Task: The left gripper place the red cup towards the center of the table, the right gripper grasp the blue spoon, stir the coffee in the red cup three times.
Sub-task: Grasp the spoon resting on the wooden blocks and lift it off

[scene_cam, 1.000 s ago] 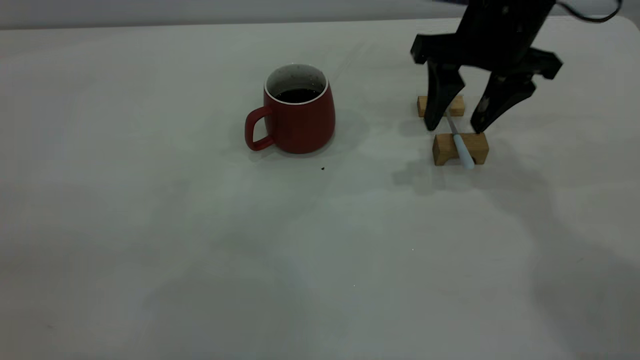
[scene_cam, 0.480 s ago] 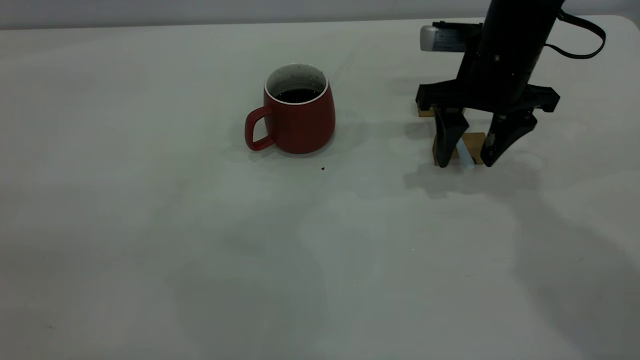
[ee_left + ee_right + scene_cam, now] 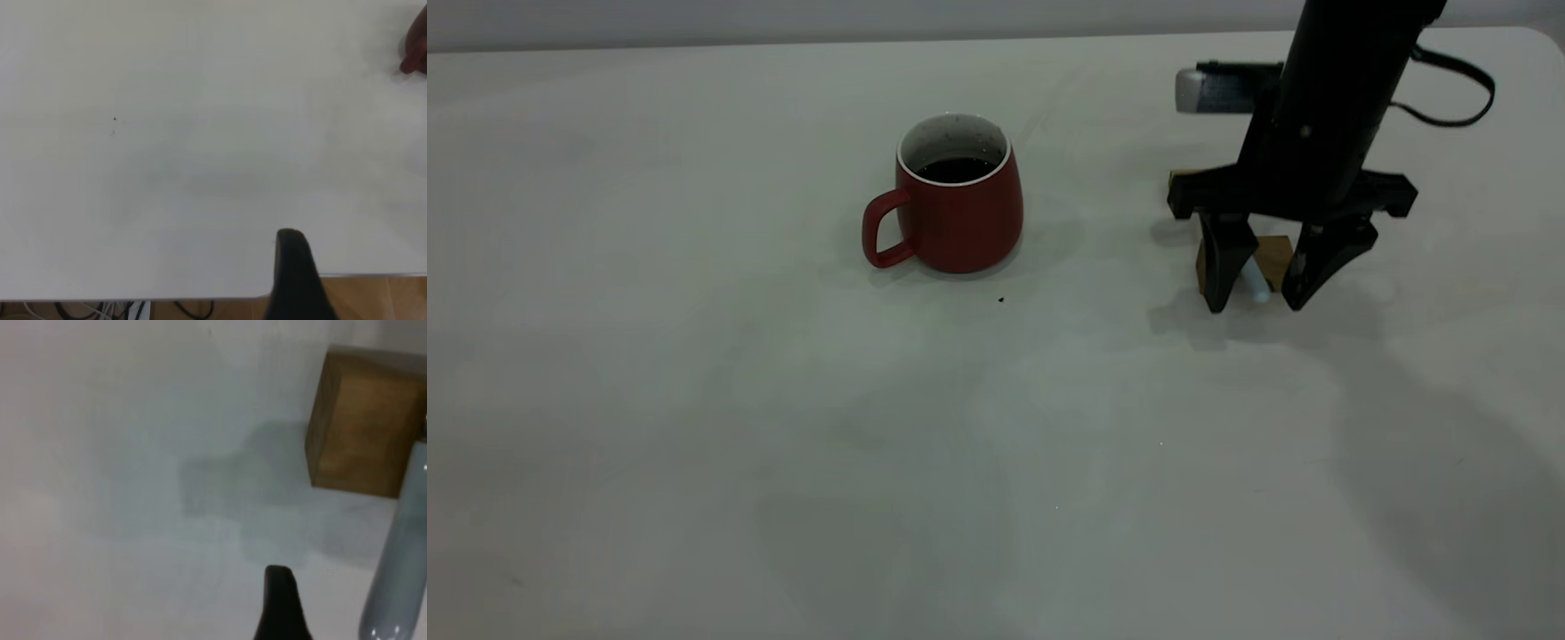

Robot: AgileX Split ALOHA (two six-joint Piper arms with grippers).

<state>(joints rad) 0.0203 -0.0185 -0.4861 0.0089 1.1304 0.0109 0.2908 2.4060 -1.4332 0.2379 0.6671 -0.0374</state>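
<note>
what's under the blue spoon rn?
The blue spoon rests on a wooden block on the table, handle end overhanging. The right gripper, jaws open, straddles it and hides the spoon's bowl end and most of a second block.

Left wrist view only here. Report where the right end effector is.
Observer: The right end effector sits low at the right of the off-white table, open, straddling the slim pale-blue-handled spoon.
Operator: Say what the spoon rests on.
Observer: Its handle lies across a small wooden block, with the end overhanging.
Operator: Give the mug's state.
Observer: The dark red ceramic mug stands upright mid-table, holding dark coffee, handle toward the left arm's side.
</note>
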